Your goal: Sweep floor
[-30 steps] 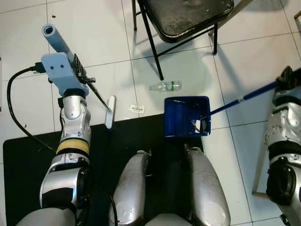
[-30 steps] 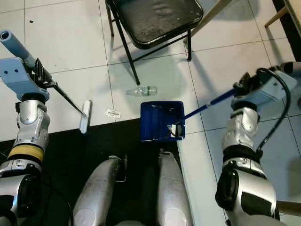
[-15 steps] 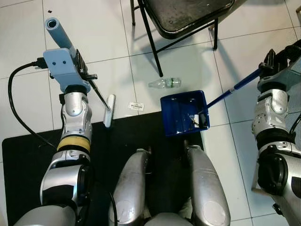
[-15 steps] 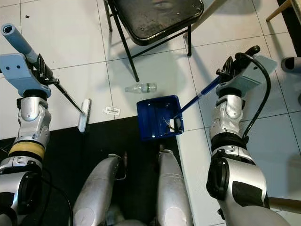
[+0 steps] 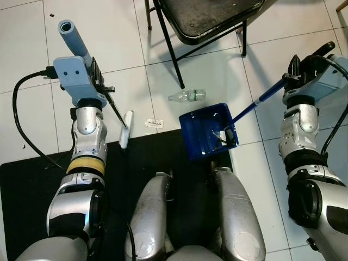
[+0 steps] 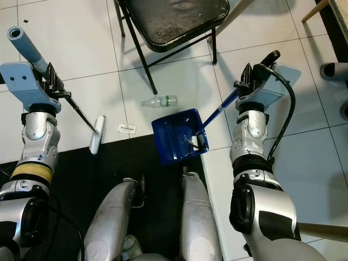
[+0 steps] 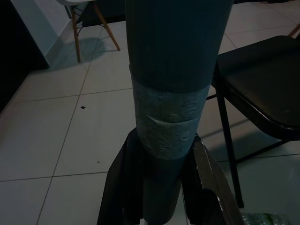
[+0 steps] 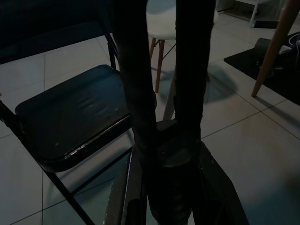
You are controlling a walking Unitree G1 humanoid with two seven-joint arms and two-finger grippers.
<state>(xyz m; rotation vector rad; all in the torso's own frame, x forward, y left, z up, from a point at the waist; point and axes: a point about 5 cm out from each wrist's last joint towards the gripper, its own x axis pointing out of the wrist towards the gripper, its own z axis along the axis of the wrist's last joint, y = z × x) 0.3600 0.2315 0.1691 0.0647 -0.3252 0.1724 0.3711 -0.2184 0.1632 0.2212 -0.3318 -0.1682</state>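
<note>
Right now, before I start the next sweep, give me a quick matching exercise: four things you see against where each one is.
Things:
1. broom
2. dustpan
3. plastic bottle
4. paper scrap

Places:
A. lying on the tile in front of the chair
B. on the tile between the broom head and the dustpan
C. handle held by the left gripper
D. handle held by the right gripper

Pairs: 1-C, 2-D, 3-A, 4-B

broom [image 5: 112,109]: thin dark shaft with a grey-blue taped grip, slanted, its white head [image 5: 125,129] resting on the white tile at the black mat's edge.
dustpan [image 5: 209,131]: blue, long blue handle, tilted, straddling the mat edge, a few scraps inside.
plastic bottle [image 5: 187,97]: clear, on its side, near the dustpan.
paper scrap [image 5: 154,124]: white, flat between broom head and dustpan.
</note>
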